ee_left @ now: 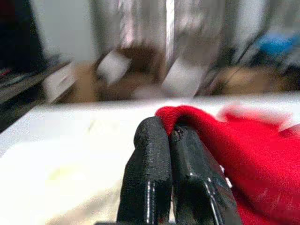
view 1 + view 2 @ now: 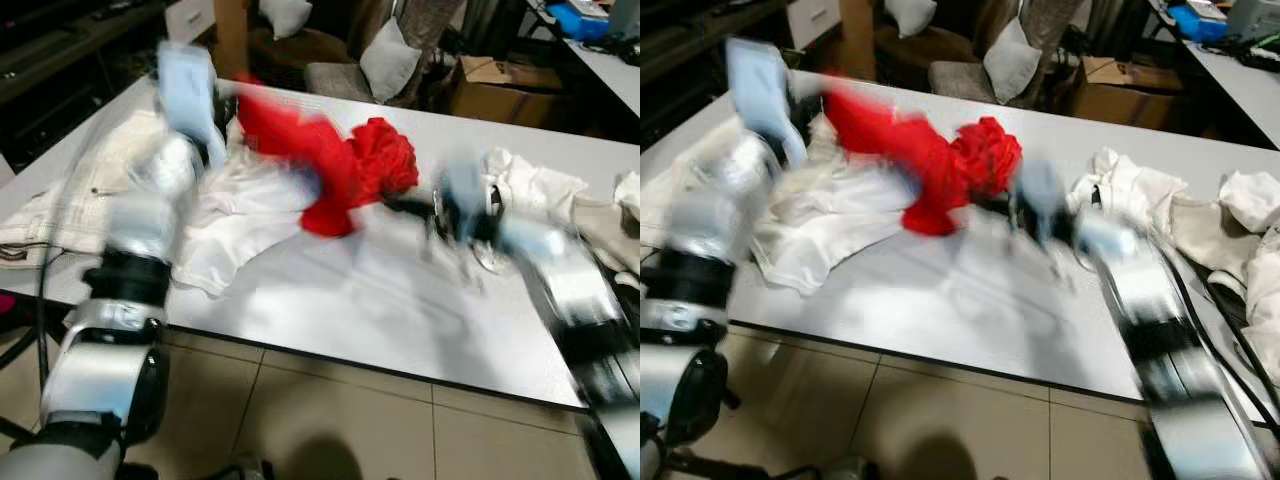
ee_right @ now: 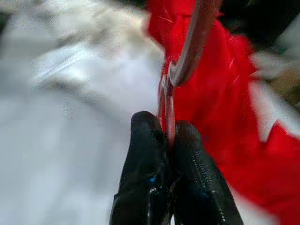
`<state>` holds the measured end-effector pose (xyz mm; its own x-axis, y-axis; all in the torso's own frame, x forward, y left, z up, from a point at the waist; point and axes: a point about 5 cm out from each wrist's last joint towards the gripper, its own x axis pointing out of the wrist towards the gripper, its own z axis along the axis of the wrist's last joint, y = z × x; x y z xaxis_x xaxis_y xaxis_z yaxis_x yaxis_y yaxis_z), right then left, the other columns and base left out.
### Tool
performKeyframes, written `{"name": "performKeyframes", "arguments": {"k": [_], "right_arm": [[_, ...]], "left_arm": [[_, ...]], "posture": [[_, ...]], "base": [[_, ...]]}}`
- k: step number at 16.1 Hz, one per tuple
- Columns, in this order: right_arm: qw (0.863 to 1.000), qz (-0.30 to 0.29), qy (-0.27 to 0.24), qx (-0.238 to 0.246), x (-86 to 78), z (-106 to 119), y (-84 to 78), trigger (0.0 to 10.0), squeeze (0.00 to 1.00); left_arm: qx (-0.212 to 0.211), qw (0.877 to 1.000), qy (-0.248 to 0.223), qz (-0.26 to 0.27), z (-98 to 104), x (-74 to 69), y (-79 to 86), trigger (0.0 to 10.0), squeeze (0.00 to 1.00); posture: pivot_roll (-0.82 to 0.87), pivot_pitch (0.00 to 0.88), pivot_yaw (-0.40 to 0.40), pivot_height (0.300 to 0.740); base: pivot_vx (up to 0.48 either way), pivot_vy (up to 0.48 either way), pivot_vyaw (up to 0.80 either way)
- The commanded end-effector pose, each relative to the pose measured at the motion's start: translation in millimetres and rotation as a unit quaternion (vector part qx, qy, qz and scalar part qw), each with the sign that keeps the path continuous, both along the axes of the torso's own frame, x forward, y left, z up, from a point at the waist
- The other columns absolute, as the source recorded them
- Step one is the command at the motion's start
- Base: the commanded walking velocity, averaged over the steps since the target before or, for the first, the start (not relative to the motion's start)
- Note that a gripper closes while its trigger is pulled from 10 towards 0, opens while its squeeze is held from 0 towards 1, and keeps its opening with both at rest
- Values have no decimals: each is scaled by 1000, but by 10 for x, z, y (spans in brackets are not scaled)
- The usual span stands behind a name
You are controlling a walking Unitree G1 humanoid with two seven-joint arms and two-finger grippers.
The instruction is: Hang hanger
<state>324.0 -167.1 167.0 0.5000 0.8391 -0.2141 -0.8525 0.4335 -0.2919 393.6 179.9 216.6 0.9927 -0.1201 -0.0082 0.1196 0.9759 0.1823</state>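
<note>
I am seeing both pincers closed. The left pincer (image 1: 169, 136) is clamping a fold of the red garment (image 2: 340, 170), with its two fingers (image 1: 147, 168) pressed together on the cloth edge. The right pincer (image 3: 168, 129) is pinching the thin wire of the hanger (image 3: 187, 56), which is rising from between the fingertips and curving against the red cloth just beyond them. In the head views, I am reading the red garment as stretching across the far middle of the bench (image 2: 400, 300), between the left arm at the far left edge and the right arm toward the right edge; motion blur is obscuring the hanger there. I am counting one red garment, one hanger, and at least three pale garments: one white garment (image 2: 240, 220) under the red one, and others (image 2: 1130, 190) piled at the right edge.
</note>
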Motion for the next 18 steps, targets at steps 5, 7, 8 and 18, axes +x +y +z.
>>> {"name": "performKeyframes", "arguments": {"k": [5,7,8,18], "right_arm": [[996,63,35,-51,-426,109,-289,10000,0],[996,65,32,-55,-547,250,-404,10000,0],[997,66,36,-35,-645,420,-476,10000,0],[965,-199,-28,168,-470,624,-408,10000,0]], "left_arm": [[73,991,-26,110,34,75,382,10000,0],[131,986,-4,100,-12,55,547,10000,0],[154,987,38,39,-134,12,632,10000,0],[138,925,160,-316,-59,-891,992,10000,1000]], "posture": [[-43,0,25,740],[-44,0,29,740],[-45,0,29,740],[-63,0,48,740]], "base": [[0,0,0],[0,0,0],[0,0,0],[0,0,0]]}}
